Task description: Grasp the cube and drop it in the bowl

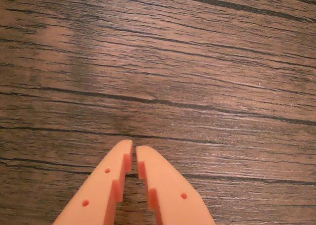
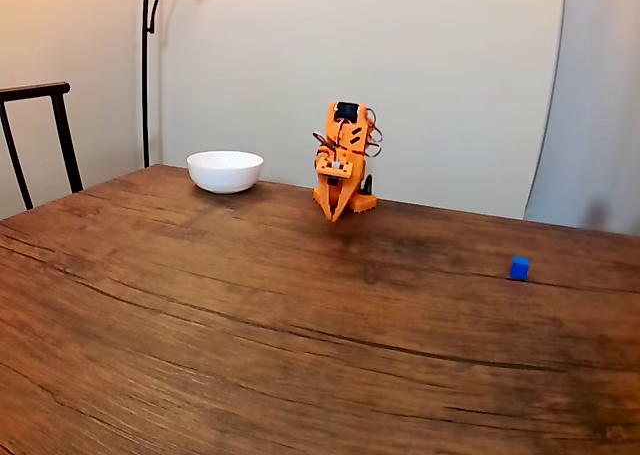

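Your tool (image 1: 134, 147) hangs clenched and empty over the bare wood bench (image 2: 250, 325) — tips nearly touching. The blue cube (image 2: 519, 267) lies well off to its right in the fixed view; the white bowl (image 2: 225, 171) sits to its left — a chair (image 2: 40, 140) beyond.

No text, label, brand, number or sign can be read on anything in either view.

A dark brown wooden table (image 2: 250, 315) with black grain lines stands before a plain cream wall (image 2: 400, 65); a black chair back (image 2: 40, 125) and thin black lamp pole (image 2: 146, 65) stand at left.
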